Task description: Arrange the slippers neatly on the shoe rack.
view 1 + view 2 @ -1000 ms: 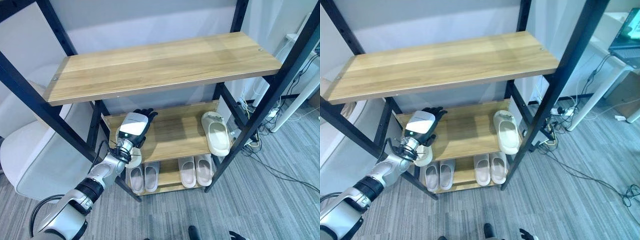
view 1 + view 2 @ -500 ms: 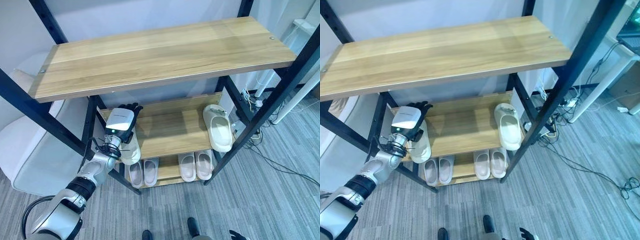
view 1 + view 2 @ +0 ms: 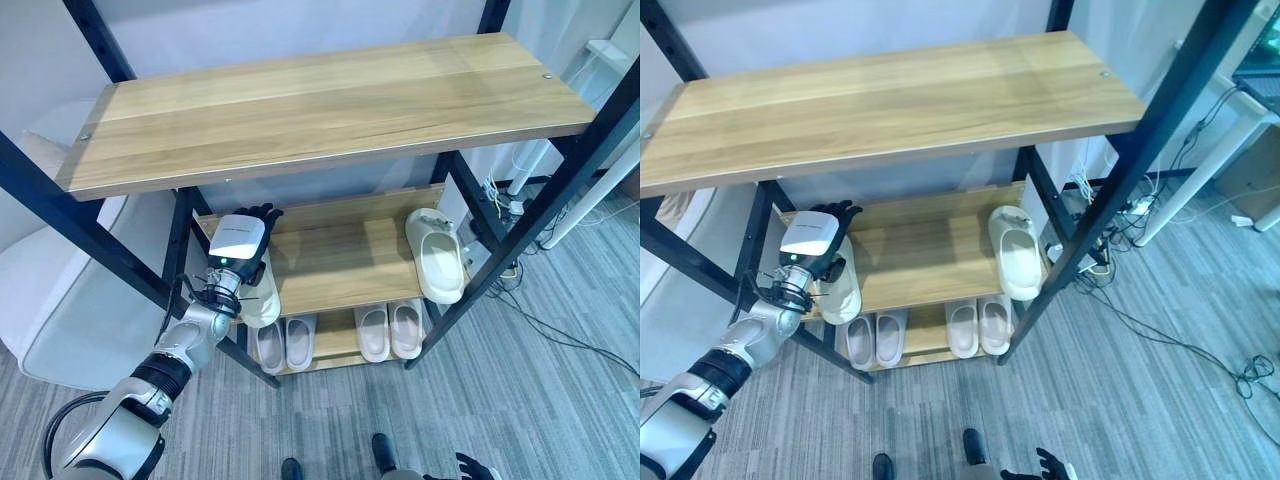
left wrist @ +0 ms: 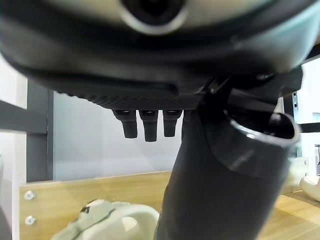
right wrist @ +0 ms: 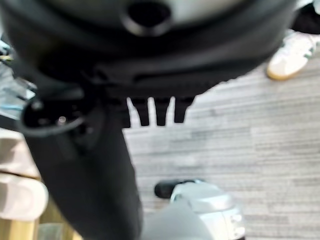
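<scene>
while the left hand [image 3: 238, 243] reaches in over the middle shelf [image 3: 340, 262] of the shoe rack [image 3: 300, 110], a pale slipper [image 3: 262, 296] sits under it at that shelf's left front corner, heel end hanging a little past the front edge. from the head views the dark fingers point toward the back of the shelf above the slipper, and the left wrist view shows them straight, with the slipper's strap [image 4: 112, 220] below and the thumb beside it, so the hand looks relaxed, not clamped on anything; whether the palm rests on the slipper or hangs just over it i cannot tell.

judging by its thick moulded shape, the slipper should be light, a bit springy and fairly grippy, not fragile. the strap arch or the sidewall near the heel looks the best place to hold, since a pinch on the flat sole edge could slip.

the arm comes up from the lower left of the rack, wrist bent so the hand lies nearly level with the shelf.

further right on the same shelf, near the right post, lies a second pale slipper [image 3: 433, 257], well apart from the first. on the bottom shelf [image 3: 337, 352] two pairs [image 3: 285, 343] [image 3: 389, 331] stand side by side.

the right hand [image 5: 150, 107] hangs over the grey floor [image 5: 240, 130] away from the rack, fingers straight, holding nothing.
</scene>
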Controlling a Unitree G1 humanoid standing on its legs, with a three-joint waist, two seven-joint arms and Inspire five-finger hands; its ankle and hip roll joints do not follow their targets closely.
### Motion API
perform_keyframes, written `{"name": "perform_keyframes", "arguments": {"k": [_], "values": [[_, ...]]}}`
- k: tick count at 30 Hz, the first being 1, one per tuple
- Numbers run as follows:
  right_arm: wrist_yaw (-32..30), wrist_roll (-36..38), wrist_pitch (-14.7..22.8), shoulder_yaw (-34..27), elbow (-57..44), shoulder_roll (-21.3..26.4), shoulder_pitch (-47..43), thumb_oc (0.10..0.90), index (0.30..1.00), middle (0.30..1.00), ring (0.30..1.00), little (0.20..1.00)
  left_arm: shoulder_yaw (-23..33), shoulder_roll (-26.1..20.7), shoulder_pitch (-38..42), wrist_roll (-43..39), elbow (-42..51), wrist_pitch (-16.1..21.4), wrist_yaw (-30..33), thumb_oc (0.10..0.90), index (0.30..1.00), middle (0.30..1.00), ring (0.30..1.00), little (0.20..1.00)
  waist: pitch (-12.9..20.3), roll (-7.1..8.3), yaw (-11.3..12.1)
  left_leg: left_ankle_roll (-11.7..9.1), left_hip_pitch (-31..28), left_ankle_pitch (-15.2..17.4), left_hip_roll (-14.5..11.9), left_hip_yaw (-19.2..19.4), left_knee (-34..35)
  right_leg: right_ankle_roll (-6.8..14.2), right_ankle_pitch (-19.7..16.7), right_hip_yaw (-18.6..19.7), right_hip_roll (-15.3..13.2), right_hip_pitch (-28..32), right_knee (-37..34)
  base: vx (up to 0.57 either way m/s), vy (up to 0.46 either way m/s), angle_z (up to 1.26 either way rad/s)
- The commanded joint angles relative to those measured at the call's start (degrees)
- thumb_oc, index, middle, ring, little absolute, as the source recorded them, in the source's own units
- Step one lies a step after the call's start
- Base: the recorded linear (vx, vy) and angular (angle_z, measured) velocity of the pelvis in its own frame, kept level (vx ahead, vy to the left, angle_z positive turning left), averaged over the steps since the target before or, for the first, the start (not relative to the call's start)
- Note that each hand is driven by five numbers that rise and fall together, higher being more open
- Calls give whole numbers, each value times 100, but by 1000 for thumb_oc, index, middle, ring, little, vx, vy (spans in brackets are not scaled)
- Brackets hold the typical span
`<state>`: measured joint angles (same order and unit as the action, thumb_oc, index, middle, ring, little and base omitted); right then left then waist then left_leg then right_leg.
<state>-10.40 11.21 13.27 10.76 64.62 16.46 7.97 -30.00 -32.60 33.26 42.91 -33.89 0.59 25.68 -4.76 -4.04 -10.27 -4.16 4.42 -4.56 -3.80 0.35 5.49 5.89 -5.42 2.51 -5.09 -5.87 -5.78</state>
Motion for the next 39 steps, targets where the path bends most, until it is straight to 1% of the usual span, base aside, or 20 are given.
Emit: {"name": "perform_keyframes", "arguments": {"k": [1, 2, 4, 6, 8, 11, 17, 22, 25, 26, 27, 33, 34, 35, 36, 39], "values": [[-146, -127, 181, -19, -150, 156, 14, 800, 900, 900, 900, 900, 757, -335, 554, 4, -82, -163, 421, 800, 900, 900, 900, 900, 77, 41, 65, 172, -193, 741, 326, 207, -49, 157, 782, -56, 150, 201, 78, 0, 0, 0], [-244, -185, 204, 9, -238, 227, -87, 800, 900, 900, 900, 900, 793, -315, 475, 42, -20, -136, 388, 800, 900, 900, 900, 900, 86, 53, 108, 174, -194, 739, 323, 190, -49, 148, 797, -67, 157, 216, 78, 0, 0, 0], [-226, -168, 192, 43, -412, 235, -77, 800, 900, 900, 900, 900, 810, -199, 334, 66, -3, -181, 439, 800, 900, 900, 900, 900, 113, 73, 143, 177, -204, 749, 327, 160, -49, 132, 824, -88, 165, 229, 78, 46, -19, 2], [-270, -239, 171, 58, -470, 209, -45, 800, 900, 900, 900, 900, 783, -117, 374, 72, -93, -234, 480, 800, 900, 900, 900, 900, 128, 71, 127, 175, -204, 751, 324, 162, -49, 132, 829, -96, 163, 226, 78, 29, -5, 5], [-304, -268, 175, 66, -573, 205, 49, 800, 900, 900, 900, 900, 703, -93, 609, -1, -358, -305, 495, 800, 900, 900, 900, 900, 139, 77, 90, 176, -192, 751, 319, 166, -49, 150, 814, -95, 163, 199, 78, 16, -3, 4], [-319, -256, 174, 32, -638, 186, 102, 800, 900, 900, 900, 900, 680, -144, 679, -29, -320, -334, 500, 800, 900, 900, 900, 900, 143, 87, 92, 176, -172, 751, 318, 164, -49, 154, 808, -104, 170, 177, 78, 0, 0, 0], [-320, -232, 178, 39, -673, 185, 90, 800, 900, 900, 900, 900, 622, -124, 666, 10, -353, -313, 442, 800, 900, 900, 900, 900, 144, 114, 97, 174, -152, 753, 310, 178, -49, 145, 814, -96, 179, 168, 78, 0, 0, 0], [-328, -210, 172, 92, -675, 150, 49, 800, 900, 900, 900, 900, 546, 4, 710, -51, -486, -300, 445, 800, 900, 900, 900, 900, 145, 123, 77, 169, -136, 753, 300, 190, -49, 148, 813, -98, 180, 136, 78, 0, 0, 0], [-337, -196, 176, 143, -678, 158, 1, 800, 900, 900, 900, 900, 426, 126, 888, -129, -644, -305, 469, 800, 900, 900, 900, 900, 145, 124, 52, 169, -110, 756, 294, 212, -49, 148, 802, -79, 181, 94, 78, 0, 0, 0], [-337, -196, 176, 141, -678, 158, 0, 800, 900, 900, 900, 900, 422, 128, 894, -131, -650, -304, 472, 758, 836, 836, 836, 836, 145, 124, 55, 169, -108, 756, 294, 212, -49, 148, 801, -79, 181, 93, 78, 10, -9, -5], [-345, -191, 171, 160, -677, 158, -10, 800, 900, 900, 900, 900, 356, 192, 969, -183, -724, -297, 451, 400, 300, 300, 300, 300, 144, 120, 40, 171, -102, 757, 294, 228, -49, 150, 796, -61, 185, 79, 78, 9, -7, -7], [-336, -131, 165, 147, -682, 185, -31, 800, 900, 900, 900, 900, 189, 302, 1122, -278, -843, -220, 380, 400, 300, 300, 300, 300, 136, 100, 15, 170, -84, 749, 290, 264, -49, 152, 779, -39, 186, 37, 78, 6, -8, -8], [-314, -89, 173, 161, -668, 197, -69, 800, 900, 900, 900, 900, 155, 371, 1140, -448, -767, -18, 457, 400, 300, 300, 300, 300, 127, 97, -2, 164, -83, 742, 287, 277, -49, 149, 779, -32, 190, 29, 78, 0, 0, 0], [-315, -89, 174, 163, -667, 197, -69, 800, 900, 900, 900, 900, 155, 370, 1140, -451, -771, -14, 460, 400, 300, 300, 300, 300, 128, 97, -2, 164, -83, 743, 287, 277, -49, 149, 779, -32, 190, 29, 78, 0, 0, 0], [-319, -104, 179, 194, -611, 180, -59, 800, 900, 900, 900, 900, 156, 321, 1000, -488, -292, 271, 580, 400, 300, 300, 300, 300, 117, 89, -19, 162, -85, 749, 285, 298, -49, 150, 774, -17, 189, 22, 78, 0, 0, 0], [-324, -95, 192, 224, -505, 159, -130, 800, 900, 900, 900, 900, 72, 325, 936, -406, 1, 366, 661, 400, 300, 300, 300, 300, 110, 75, -29, 158, -86, 755, 282, 320, -49, 149, 770, 9, 192, 13, 78, 0, 0, 0]]}}
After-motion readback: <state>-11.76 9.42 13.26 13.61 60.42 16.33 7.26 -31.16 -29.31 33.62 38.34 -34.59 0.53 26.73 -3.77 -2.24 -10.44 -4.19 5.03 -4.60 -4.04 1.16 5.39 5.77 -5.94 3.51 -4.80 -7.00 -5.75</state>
